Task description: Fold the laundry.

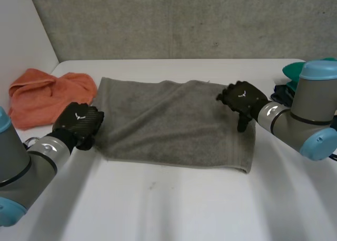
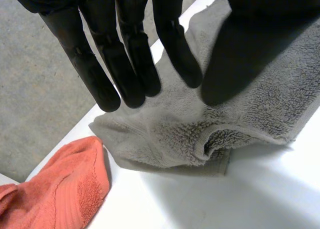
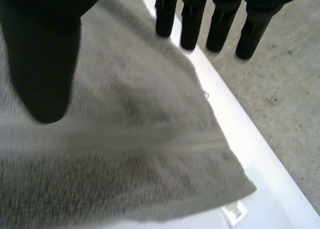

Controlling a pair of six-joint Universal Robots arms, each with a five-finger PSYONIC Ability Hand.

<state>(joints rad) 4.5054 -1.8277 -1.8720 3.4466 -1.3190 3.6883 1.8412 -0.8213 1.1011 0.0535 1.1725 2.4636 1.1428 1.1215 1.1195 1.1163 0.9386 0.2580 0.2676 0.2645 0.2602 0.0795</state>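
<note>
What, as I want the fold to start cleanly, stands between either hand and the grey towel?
Nothing visible does. The left hand hangs open over the grey towel's left edge, the right hand open over its right edge. The orange cloth lies off to the side.

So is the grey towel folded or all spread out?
Folded, at least once. The grey towel shows two stacked layers at the corner by the left hand.

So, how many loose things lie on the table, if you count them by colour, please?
Grey towel: 1
Orange cloth: 1
Teal item, kind unclear: 1
Dark item, kind unclear: 1
Total: 4
</note>
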